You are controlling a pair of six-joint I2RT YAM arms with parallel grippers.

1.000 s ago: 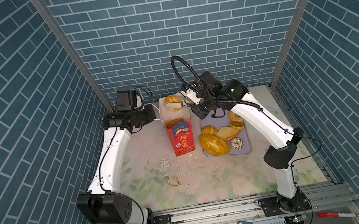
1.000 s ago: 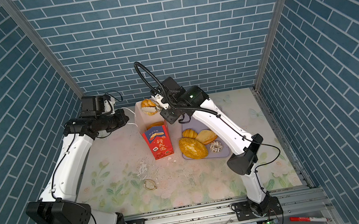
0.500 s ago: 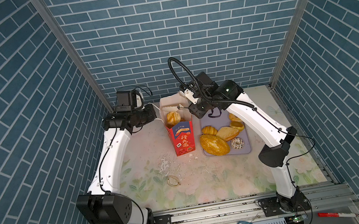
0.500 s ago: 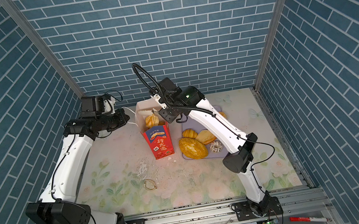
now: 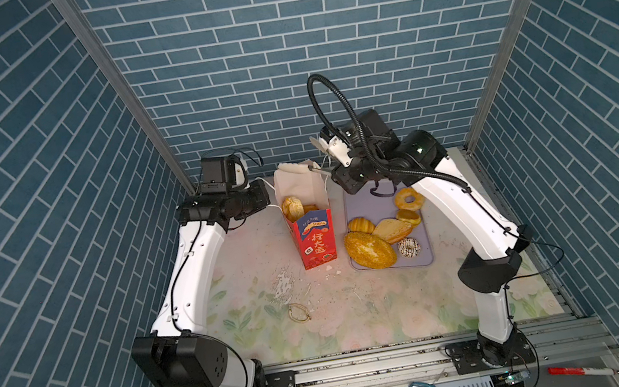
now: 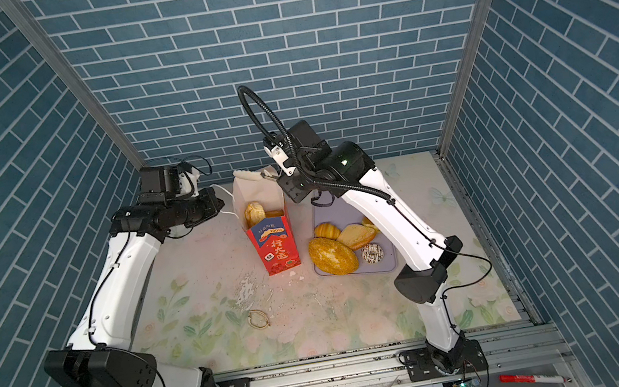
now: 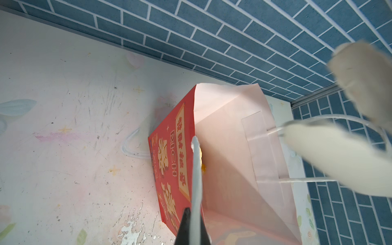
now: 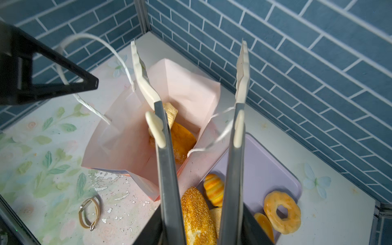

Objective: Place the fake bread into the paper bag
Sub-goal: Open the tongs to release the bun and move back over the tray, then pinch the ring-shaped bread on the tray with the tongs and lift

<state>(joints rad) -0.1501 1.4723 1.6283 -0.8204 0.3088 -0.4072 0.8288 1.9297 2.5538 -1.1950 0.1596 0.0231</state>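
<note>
Red paper with a white lining: the paper bag stands upright on the worktop, just beside the lilac tray. I can see at least two pastries inside it, a sugared bun uppermost. My left claw is clenched on one white cord handle, which I judge steadies a bag light enough to tip. My right claw hangs above the bag's mouth, partly open and empty. On the tray lie the seeded loaf, ring doughnut, drizzled doughnut, a striped roll and a couple more. They look like light, squashy toys, probably slick-skinned. I'd pinch the loaf gently across its narrow middle, and each ring across one side of its rim.
</note>
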